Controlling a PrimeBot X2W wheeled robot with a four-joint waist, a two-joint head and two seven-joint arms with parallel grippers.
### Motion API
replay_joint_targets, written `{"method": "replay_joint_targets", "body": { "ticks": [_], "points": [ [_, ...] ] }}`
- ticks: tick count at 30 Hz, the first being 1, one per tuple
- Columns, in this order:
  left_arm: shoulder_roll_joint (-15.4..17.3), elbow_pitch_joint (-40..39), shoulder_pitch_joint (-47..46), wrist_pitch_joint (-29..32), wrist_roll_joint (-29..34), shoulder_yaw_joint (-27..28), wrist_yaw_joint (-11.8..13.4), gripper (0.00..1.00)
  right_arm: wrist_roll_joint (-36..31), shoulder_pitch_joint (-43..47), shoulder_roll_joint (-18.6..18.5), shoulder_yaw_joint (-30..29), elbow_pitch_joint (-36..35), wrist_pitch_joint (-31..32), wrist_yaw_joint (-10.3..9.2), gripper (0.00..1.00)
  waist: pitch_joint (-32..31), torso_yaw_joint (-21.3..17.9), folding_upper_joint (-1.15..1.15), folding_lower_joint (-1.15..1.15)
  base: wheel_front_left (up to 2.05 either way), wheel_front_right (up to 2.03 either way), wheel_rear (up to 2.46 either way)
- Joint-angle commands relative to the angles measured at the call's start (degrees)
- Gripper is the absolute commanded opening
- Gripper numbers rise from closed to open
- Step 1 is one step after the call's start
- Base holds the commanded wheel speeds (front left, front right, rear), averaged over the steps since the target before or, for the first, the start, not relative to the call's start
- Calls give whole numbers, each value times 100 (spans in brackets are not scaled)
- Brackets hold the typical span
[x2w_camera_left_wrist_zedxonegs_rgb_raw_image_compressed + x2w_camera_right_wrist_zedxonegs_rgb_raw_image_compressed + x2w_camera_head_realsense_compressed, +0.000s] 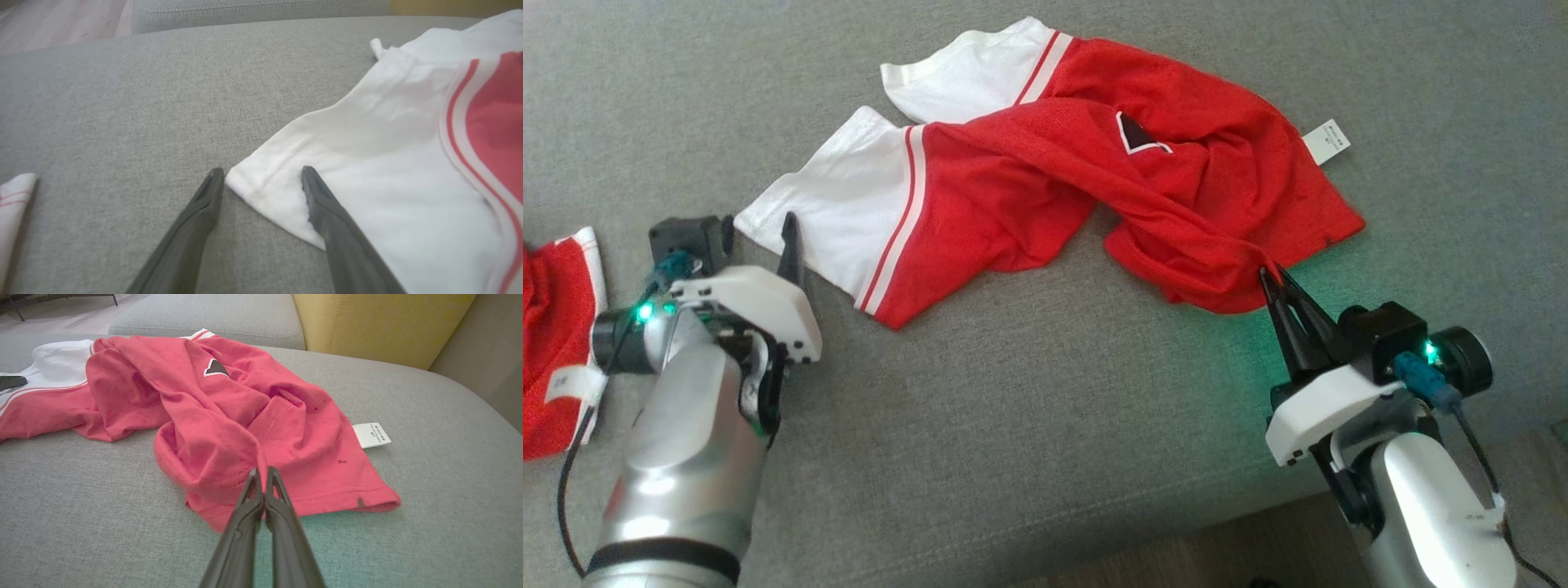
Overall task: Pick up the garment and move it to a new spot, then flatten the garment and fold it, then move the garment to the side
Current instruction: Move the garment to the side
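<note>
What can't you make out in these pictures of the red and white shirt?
Care label: print too small and blurred, head and right wrist views.
Second red cloth: cut off by the head view's left edge and the left arm.
Shirt: lower layers hidden under its own folds, every view.
Right gripper: how much cloth it pinches, hidden between its fingers.

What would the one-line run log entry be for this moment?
garment: crumpled on grey cushion | right gripper: shut on red hem | left gripper: open around white sleeve corner
</note>
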Motion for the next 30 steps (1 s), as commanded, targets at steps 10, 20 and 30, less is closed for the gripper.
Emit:
{"method": "replay_joint_targets", "body": {
  "ticks": [10, 20, 30],
  "points": [
    [205, 282, -511, 56, 41, 29, 49, 100, -59, -216, 17, 139, -169, -90, 43, 0, 80, 51, 0, 0, 0, 0, 0],
    [109, 575, -570, 209, -128, -32, -159, 0, -55, -228, 9, 126, -117, -117, 43, 0, -4, 105, 0, 0, 0, 0, 0],
    [64, -79, -459, -555, -211, -58, -342, 0, -235, -639, -415, -42, -123, -170, 43, 0, -439, 364, 0, 0, 0, 0, 0]
  ]
}}
